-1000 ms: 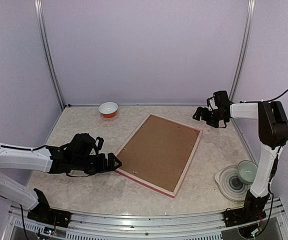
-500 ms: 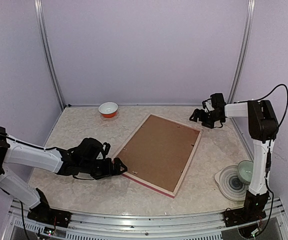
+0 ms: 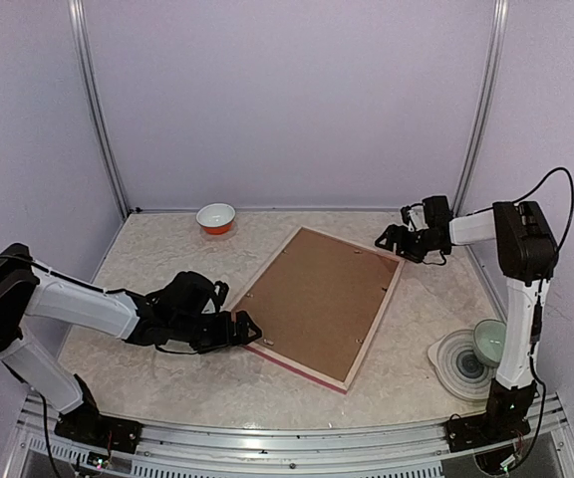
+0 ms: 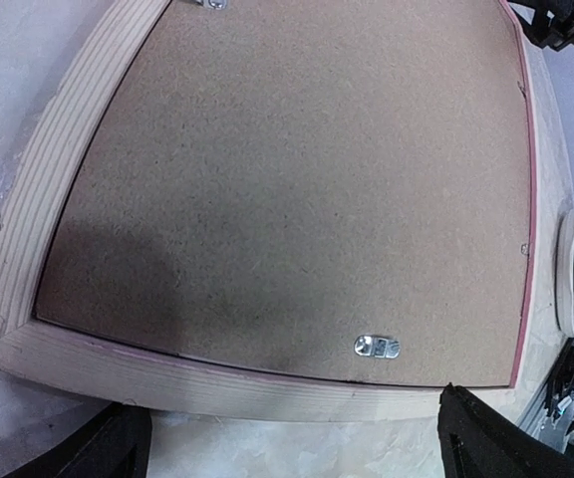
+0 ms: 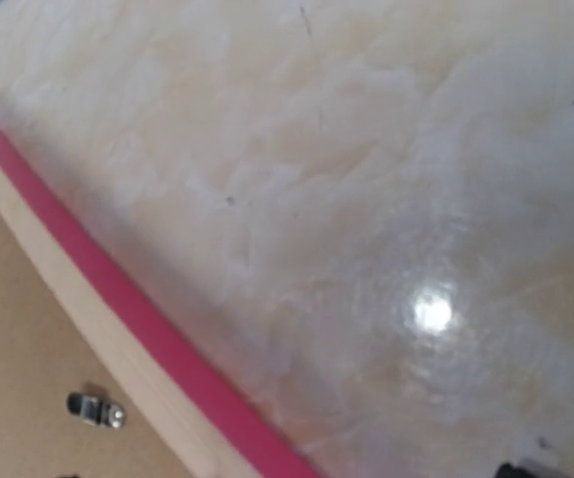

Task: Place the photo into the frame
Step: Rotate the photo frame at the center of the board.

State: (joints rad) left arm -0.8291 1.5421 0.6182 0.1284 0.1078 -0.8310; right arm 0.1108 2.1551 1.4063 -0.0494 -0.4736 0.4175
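Bench point(image 3: 157, 261) centre is taken by the frame point(image 3: 378, 321), lying face down and skewed, its back filled by the board point(image 3: 317, 299).

Left hand point(image 3: 247, 329) sits low at the frame's near left corner, fingers spread, nothing between them. Right hand point(image 3: 387, 240) is at the far right corner, seemingly just off the rim; the view is too small to be sure.

Open bench:
- a wide strip left of the frame
- a strip along the near edge
- a band behind the frame

Obstacles:
- bowl point(image 3: 216, 217) at far left by the back wall, well apart from the frame
- plate point(image 3: 454, 363) carrying a cup point(image 3: 492, 342) at near right, near the frame's right side
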